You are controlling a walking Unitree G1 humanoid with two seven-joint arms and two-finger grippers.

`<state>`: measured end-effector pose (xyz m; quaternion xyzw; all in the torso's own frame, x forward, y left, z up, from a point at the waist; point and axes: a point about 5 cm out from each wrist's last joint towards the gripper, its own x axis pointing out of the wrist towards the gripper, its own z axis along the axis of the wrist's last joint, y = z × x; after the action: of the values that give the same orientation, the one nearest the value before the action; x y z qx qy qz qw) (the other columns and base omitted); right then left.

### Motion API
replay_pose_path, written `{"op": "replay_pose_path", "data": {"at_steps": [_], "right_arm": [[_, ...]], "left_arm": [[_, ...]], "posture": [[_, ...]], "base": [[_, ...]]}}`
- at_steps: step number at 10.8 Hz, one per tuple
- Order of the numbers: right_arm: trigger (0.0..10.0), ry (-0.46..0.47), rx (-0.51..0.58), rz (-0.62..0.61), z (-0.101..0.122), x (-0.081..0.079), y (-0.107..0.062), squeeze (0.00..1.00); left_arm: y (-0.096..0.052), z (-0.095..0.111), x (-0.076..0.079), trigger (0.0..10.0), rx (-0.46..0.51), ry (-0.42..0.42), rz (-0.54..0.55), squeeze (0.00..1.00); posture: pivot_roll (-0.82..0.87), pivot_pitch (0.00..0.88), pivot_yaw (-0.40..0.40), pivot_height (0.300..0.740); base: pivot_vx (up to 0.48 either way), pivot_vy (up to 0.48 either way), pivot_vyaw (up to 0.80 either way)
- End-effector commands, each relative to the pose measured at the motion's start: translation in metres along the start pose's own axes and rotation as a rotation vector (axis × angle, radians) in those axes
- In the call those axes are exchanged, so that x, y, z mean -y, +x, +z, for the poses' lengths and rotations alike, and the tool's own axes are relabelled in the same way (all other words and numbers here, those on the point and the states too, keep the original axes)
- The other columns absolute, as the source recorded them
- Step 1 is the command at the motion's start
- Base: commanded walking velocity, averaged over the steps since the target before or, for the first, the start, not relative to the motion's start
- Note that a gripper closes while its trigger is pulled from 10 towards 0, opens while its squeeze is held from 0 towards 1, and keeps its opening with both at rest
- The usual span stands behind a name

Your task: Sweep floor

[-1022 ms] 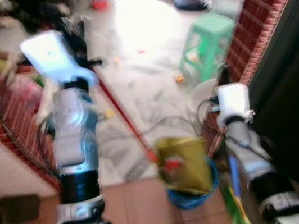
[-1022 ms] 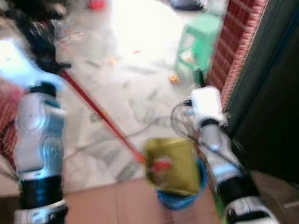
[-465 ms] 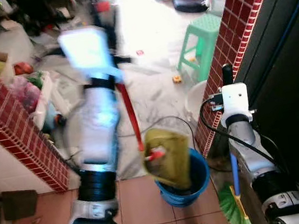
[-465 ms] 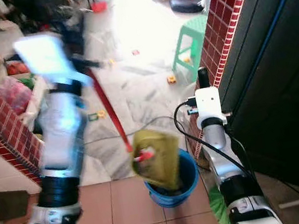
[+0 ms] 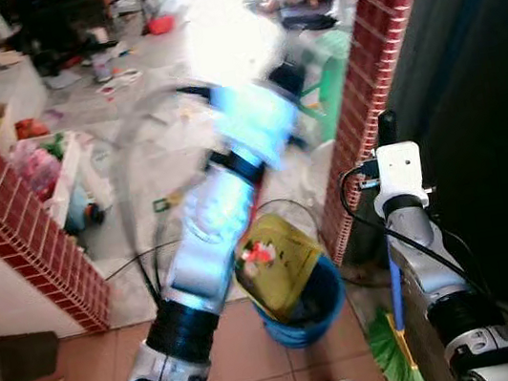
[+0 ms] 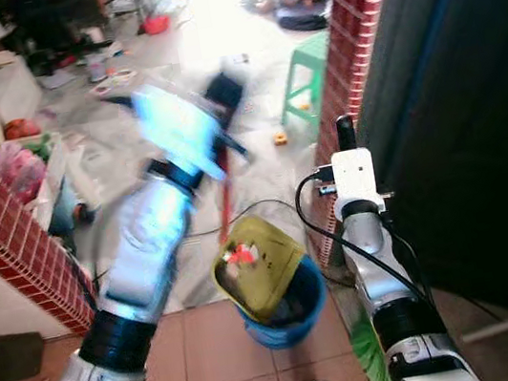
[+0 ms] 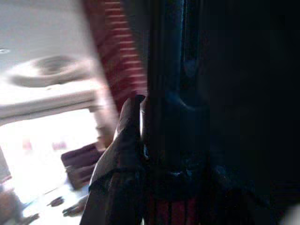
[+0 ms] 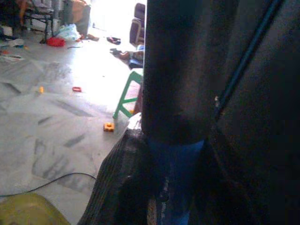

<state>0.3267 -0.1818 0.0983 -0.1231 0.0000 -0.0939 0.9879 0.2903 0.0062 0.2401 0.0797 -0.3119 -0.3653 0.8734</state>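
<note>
No text, label, brand, number or sign can be read on anything here.

1. One yellow dustpan (image 6: 256,263).
2. One blue bucket (image 6: 298,314).
3. One green plastic stool (image 6: 303,71).
4. One broom with green bristles (image 5: 396,352).
5. Two brick pillars (image 5: 14,228) (image 5: 362,77).
6. Two silver robot arms (image 5: 210,246) (image 5: 418,251).
</note>
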Motion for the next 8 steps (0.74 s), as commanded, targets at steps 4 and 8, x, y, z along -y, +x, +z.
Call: {"op": "replay_pose_path", "data": {"at_steps": [4, 8], "right_arm": [[10.0, -0.019, 0.031, 0.001, 0.007, 0.005, 0.003, 0.0], [10.0, -0.025, 0.029, 0.009, 0.007, 0.003, 0.005, 0.0]], "left_arm": [[0.009, 0.037, 0.028, 10.0, 0.156, 0.217, -0.266, 0.0], [0.011, 0.04, 0.024, 10.0, 0.145, 0.139, -0.161, 0.0]], "posture": [[-0.04, 0.0, -0.013, 0.74], [-0.04, 0.0, -0.017, 0.74]], "base": [[0.0, 0.0, 0.0], [0.0, 0.0, 0.0]]}}
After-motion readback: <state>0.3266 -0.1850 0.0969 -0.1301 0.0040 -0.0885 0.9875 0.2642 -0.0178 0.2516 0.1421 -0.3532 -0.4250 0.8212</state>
